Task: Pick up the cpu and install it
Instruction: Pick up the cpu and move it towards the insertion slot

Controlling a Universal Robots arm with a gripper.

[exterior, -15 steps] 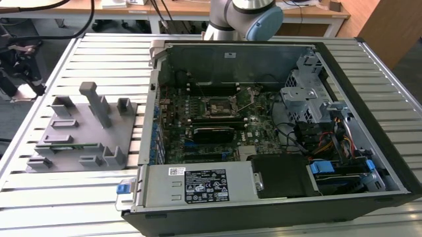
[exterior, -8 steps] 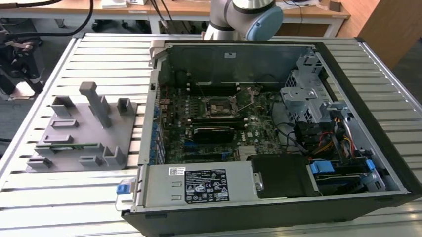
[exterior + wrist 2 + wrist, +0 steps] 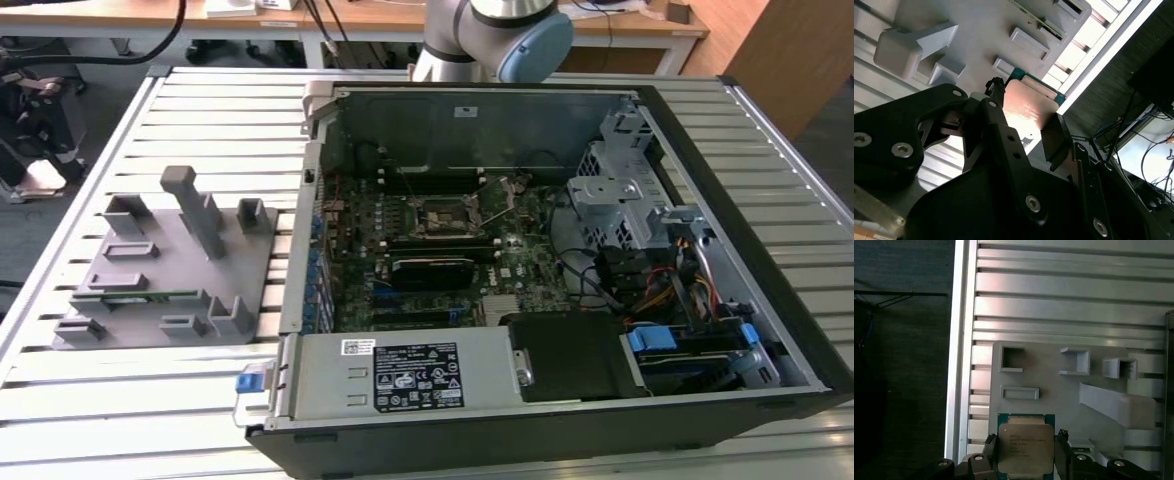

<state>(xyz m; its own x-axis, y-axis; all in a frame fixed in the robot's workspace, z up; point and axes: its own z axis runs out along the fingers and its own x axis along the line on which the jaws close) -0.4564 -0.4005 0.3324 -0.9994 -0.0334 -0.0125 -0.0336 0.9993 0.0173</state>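
Note:
The cpu [image 3: 1023, 445], a flat square chip with a silver top and green edge, sits between my two black fingers [image 3: 1062, 456] in both wrist views. My gripper [image 3: 1025, 457] is shut on the cpu [image 3: 1029, 102], one finger on each opposite side. Behind it lies the grey holder plate [image 3: 1054, 400] with its raised slots. In the second wrist view my gripper [image 3: 1026, 114] hangs over the plate's edge near the slatted table. In the exterior view, the motherboard socket [image 3: 441, 217] lies inside the open computer case [image 3: 561, 110].
The grey holder plate [image 3: 160, 270] sits on the slatted table [image 3: 200, 110] at the exterior view's left, with upright posts and a green memory stick [image 3: 127, 296]. The case holds a drive cage [image 3: 621, 205], cables and a power supply [image 3: 400, 375]. The arm's base [image 3: 494, 35] stands behind the case.

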